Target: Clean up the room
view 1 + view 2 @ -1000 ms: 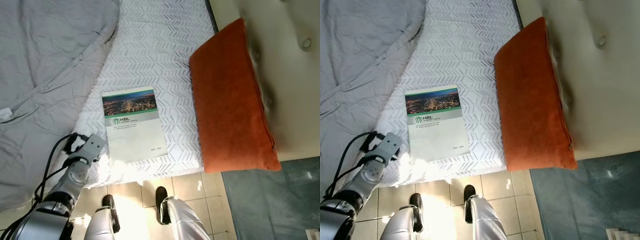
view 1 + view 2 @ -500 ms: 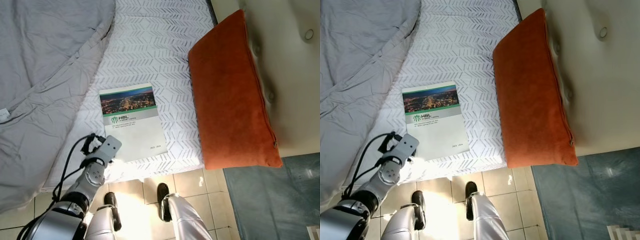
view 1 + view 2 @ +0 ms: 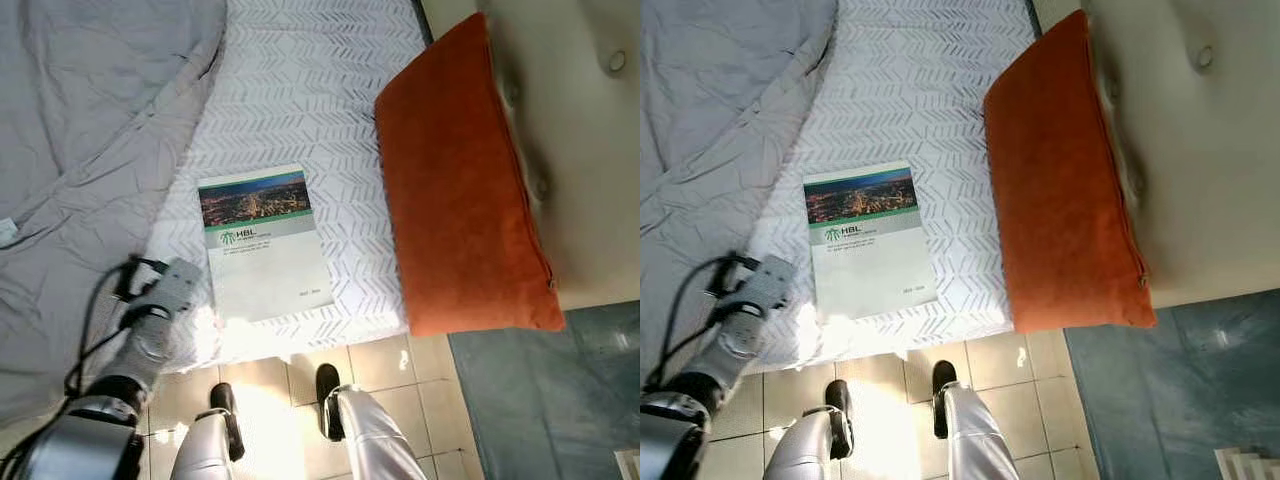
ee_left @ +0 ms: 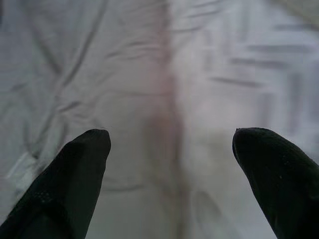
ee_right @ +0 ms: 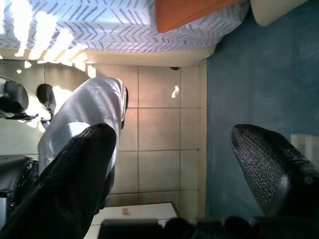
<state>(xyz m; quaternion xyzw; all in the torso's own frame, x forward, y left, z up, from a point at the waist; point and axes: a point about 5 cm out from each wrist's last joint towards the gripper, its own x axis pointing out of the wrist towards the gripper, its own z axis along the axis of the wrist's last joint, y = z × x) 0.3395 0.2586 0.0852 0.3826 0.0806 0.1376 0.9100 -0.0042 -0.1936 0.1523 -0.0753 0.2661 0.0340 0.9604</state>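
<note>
Left eye view: booklet (image 3: 262,246) just beside the left tool (image 4: 169,149)

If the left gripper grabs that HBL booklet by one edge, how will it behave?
The booklet looks thin and lies flat on the bed sheet, so it will probably droop and feel light. Its cover seems glossy, so it may slip between the open left gripper fingers.

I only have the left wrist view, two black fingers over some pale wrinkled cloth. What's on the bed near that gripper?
Observer: A booklet with a city photo cover lies flat on the patterned sheet, just right of the left gripper.
Operator: Anything else on the bed?
Observer: An orange pillow lies along the bed's right edge.
Operator: And on the other side?
Observer: A rumpled grey duvet covers the left of the bed.
</note>
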